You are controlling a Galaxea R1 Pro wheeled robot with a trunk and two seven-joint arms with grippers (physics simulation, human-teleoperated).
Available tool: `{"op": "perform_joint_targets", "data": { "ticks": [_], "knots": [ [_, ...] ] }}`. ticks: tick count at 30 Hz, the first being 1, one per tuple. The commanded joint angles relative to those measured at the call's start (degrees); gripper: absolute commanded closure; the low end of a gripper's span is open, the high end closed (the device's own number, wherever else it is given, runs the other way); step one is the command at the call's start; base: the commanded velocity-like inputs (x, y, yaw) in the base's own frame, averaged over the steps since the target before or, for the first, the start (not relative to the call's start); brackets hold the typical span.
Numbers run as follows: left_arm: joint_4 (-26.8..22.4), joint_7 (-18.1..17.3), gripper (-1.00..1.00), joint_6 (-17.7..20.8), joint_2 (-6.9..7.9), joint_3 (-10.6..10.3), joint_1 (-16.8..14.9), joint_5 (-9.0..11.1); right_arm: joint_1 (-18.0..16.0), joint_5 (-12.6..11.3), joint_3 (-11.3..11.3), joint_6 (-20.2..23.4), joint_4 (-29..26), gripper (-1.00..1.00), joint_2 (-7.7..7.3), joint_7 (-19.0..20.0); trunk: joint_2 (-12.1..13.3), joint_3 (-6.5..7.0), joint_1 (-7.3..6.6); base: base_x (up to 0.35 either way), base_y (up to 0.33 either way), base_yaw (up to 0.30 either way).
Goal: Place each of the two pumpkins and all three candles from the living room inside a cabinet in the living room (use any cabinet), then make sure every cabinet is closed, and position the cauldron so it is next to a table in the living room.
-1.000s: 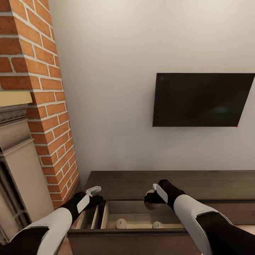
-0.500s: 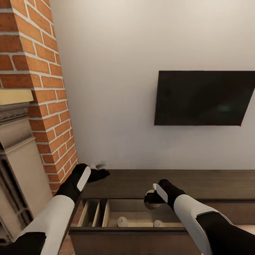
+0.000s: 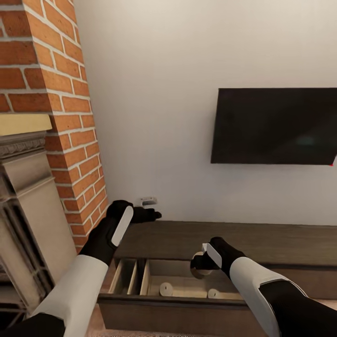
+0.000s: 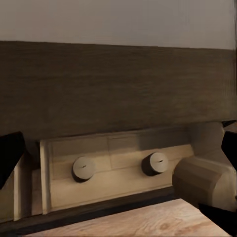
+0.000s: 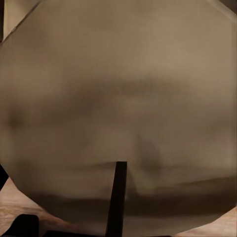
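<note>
Head view: a squat candle [image 3: 200,264] is pinched in the right end effector [image 3: 202,263] at lower centre, above the cabinet's [image 3: 262,241] open drawer [image 3: 182,286] — two more candles [image 3: 166,289] already lie inside. It is judged light, rigid and slightly slick, best held across its round sides. The left end effector [image 3: 149,210] hangs over the cabinet top near the brick fireplace [image 3: 56,121] — whether spread or pressed together cannot be told.

No writing, label, brand mark or number can be read anywhere. The black TV [image 3: 276,126] screen is blank, and the brick fireplace [image 3: 51,117], the cabinet [image 3: 243,238] top and the candles [image 4: 84,168] in its drawer bear no lettering.
</note>
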Motion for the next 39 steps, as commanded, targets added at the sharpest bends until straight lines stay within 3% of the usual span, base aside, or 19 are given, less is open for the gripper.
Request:
{"op": "perform_joint_targets", "data": {
  "ticks": [1,7,27,39],
  "knots": [
    [-0.5,0.5,-1.00,0.3,-0.03,-0.7,0.0,0.5,0.0,-0.6,0.4,0.3,-0.1,1.00,-0.02,-0.3,0.0,-0.16,0.00,0.000,0.000,0.061],
    [-1.3,0.6,-1.00,0.5,-0.22,-1.7,0.0,0.5,0.0,-0.6,0.3,0.4,-0.1,1.00,-0.02,-0.4,0.0,-0.71,0.00,0.000,0.000,0.017],
    [-1.1,0.6,-1.00,0.4,-0.24,-1.8,0.0,0.5,0.0,-0.6,0.2,0.4,0.1,1.00,0.00,-0.5,0.0,-2.58,0.00,0.052,0.093,-0.003],
    [-0.8,0.7,-1.00,0.4,-0.38,-1.9,0.0,0.5,0.0,-0.6,0.3,0.1,0.1,1.00,0.06,-0.5,0.0,-3.61,0.00,0.000,0.001,-0.138]
  ]
}}
